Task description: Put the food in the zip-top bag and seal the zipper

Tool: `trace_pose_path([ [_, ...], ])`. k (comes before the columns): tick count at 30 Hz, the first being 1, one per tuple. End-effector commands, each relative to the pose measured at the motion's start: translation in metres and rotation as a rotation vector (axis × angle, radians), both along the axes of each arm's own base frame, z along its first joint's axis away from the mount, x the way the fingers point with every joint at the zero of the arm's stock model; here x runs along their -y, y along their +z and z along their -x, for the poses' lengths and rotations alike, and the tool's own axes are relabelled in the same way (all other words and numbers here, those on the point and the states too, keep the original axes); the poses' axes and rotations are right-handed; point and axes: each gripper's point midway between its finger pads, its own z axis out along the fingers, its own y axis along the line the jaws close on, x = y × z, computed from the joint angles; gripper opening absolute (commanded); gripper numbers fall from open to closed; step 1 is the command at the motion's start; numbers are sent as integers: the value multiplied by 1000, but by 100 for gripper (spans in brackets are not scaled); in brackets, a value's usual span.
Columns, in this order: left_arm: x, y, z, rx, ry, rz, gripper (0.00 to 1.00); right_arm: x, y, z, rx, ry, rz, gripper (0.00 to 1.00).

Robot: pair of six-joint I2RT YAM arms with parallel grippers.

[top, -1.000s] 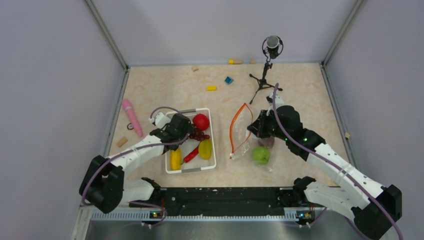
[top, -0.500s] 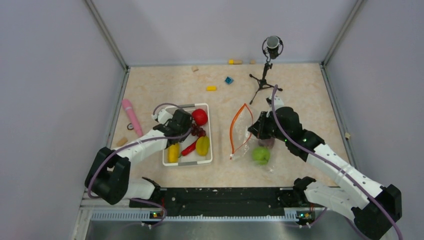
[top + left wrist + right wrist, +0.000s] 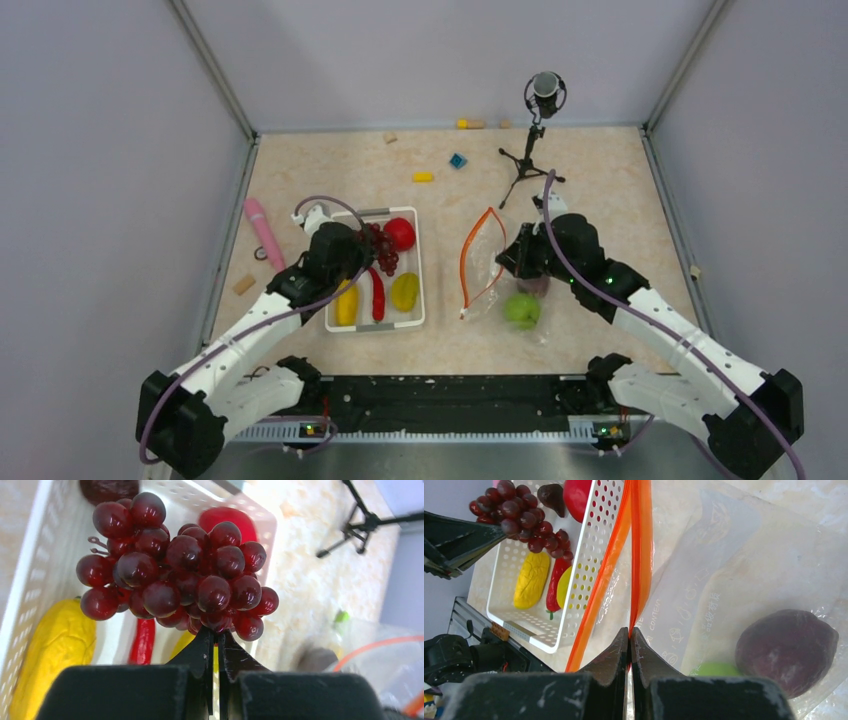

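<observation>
A bunch of dark purple grapes (image 3: pixel 175 565) hangs over the white basket (image 3: pixel 375 322), and my left gripper (image 3: pixel 217 632) is shut on the bunch. In the basket lie a red apple (image 3: pixel 400 233), two yellow pieces (image 3: pixel 346 302), and a red chili (image 3: pixel 377 295). To its right lies the clear zip-top bag (image 3: pixel 495 270). My right gripper (image 3: pixel 630 630) is shut on one side of its orange-red zipper (image 3: pixel 640 555), which holds the mouth apart. Inside the bag are a green fruit (image 3: pixel 520 309) and a maroon fruit (image 3: pixel 786 650).
A pink stick (image 3: pixel 264 233) lies left of the basket. A microphone on a small tripod (image 3: pixel 530 150) stands behind the bag. A yellow block (image 3: pixel 423 177) and a blue block (image 3: pixel 457 160) lie toward the back wall.
My left gripper shut on the grapes and raised them out of the basket, which slid a little to the left. The right gripper and the bag have held still.
</observation>
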Motion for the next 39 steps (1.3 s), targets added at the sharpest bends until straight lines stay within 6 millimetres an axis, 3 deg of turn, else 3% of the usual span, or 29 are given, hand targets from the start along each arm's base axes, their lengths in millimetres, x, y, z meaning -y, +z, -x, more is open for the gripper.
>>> trace_pose_path([
  [1,21,50,1,198,-193,26,0,0,5,-4,23,1,-9,0],
  [6,30,85,14,328,-312,36,0,-2,7,-4,23,13,-21,0],
  [14,90,165,60,639,-751,218,0,-14,14,-1,2,54,-68,0],
  [19,131,187,90,749,-986,301,0,-22,21,1,-7,84,-115,0],
  [25,164,176,97,724,-1108,293,0,-29,34,8,-12,116,-171,0],
  [31,177,156,96,680,-1148,306,0,-40,58,20,-4,186,-259,0],
  [39,179,126,92,611,-1158,264,0,-55,90,39,13,318,-377,0],
])
